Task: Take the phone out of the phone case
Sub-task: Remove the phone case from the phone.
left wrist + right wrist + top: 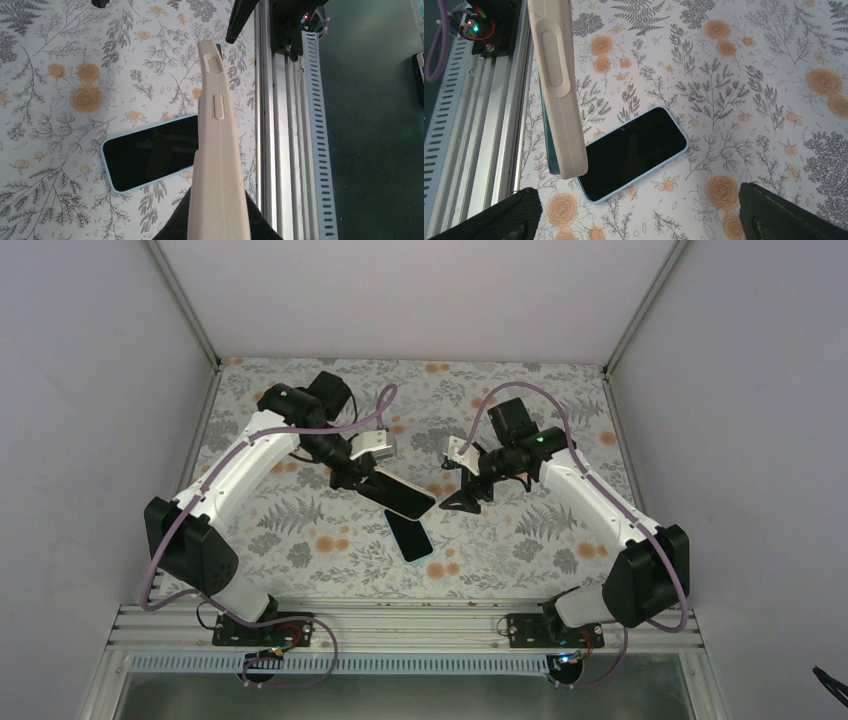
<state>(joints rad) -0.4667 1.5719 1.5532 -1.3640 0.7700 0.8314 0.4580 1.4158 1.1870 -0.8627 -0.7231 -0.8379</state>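
My left gripper [362, 477] is shut on one end of a cream phone case [405, 498] and holds it tilted above the table. The case shows edge-on in the left wrist view [217, 150], side buttons up, between my dark fingers [175, 232]. The phone [410, 537], black screen up with a light blue rim, lies flat on the floral table just below the case; it also shows in the left wrist view [150, 152] and the right wrist view [631, 152]. My right gripper [465, 502] is open and empty, right of the case [556, 85], above the phone.
The table has a floral cloth [520, 540]. Aluminium rails [400, 625] run along the near edge by both arm bases. White walls [100, 390] close in the left, right and back.
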